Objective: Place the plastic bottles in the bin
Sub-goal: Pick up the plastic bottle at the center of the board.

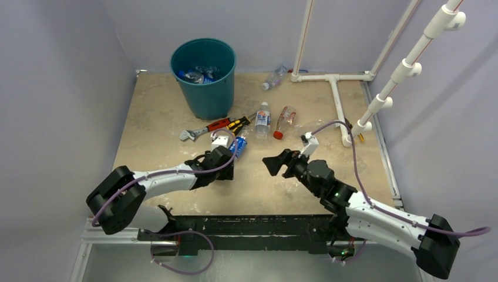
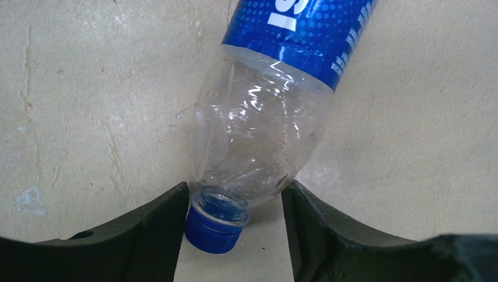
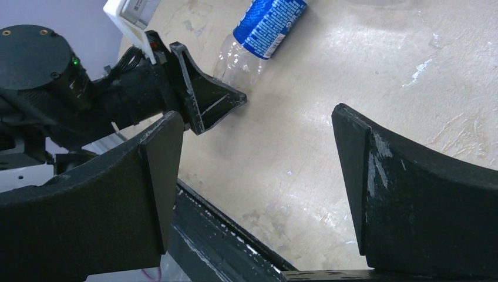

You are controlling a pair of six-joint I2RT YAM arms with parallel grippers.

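The left gripper [image 2: 235, 191] has a finger on each side of a bottle's [image 2: 264, 129] neck. The bottle lies flat on the table [image 2: 88, 88]. The fingers do not squeeze it yet. The right gripper [image 3: 255, 117] is wide open and holds nothing. The bin [image 1: 204, 88] stands at the back, well apart, with bottles inside [image 1: 199, 74].

Beige table [image 1: 152, 117], scuffed. Teal bin [image 1: 204, 94] stands far, left of centre. Near side of it: wrench [image 1: 197, 131], with screwdriver [image 1: 239, 123] just beside. Lying flat: blue-label bottle [image 1: 239, 145] nearest me, white-cap bottle [image 1: 262, 121] and red-cap bottle [image 1: 284, 122] mid-table, clear bottle [image 1: 274, 77] far. White pipe frame [image 1: 336, 100] on the far right.
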